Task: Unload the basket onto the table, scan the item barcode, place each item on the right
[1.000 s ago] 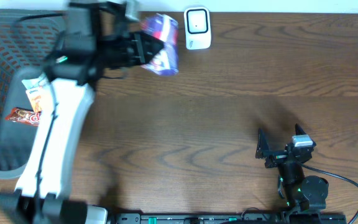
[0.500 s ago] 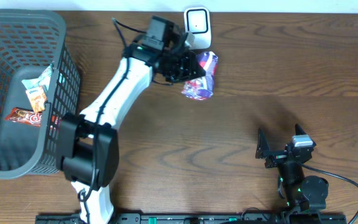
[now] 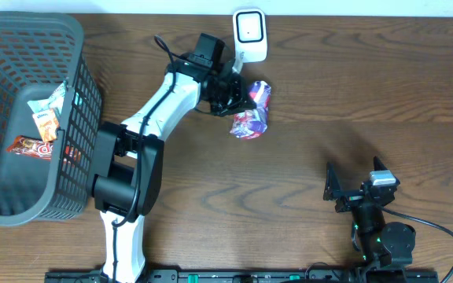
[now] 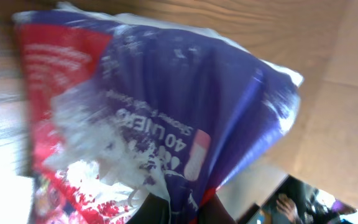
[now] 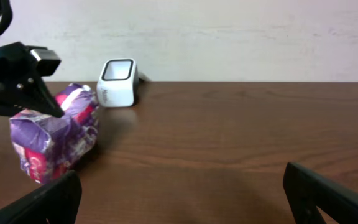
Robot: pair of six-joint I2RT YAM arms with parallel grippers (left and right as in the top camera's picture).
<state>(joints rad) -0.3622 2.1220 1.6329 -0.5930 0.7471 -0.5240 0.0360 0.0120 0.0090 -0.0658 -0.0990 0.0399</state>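
Left gripper, clamped on the purple packet beside the barcode scanner, should turn its barcode squarely scannerward; right gripper fingers stand apart.

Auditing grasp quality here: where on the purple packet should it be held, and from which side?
Probably one thin end, pinched from the left, as the shut left end effector grips the purple packet. That leaves its broad printed faces uncovered for the scanner.
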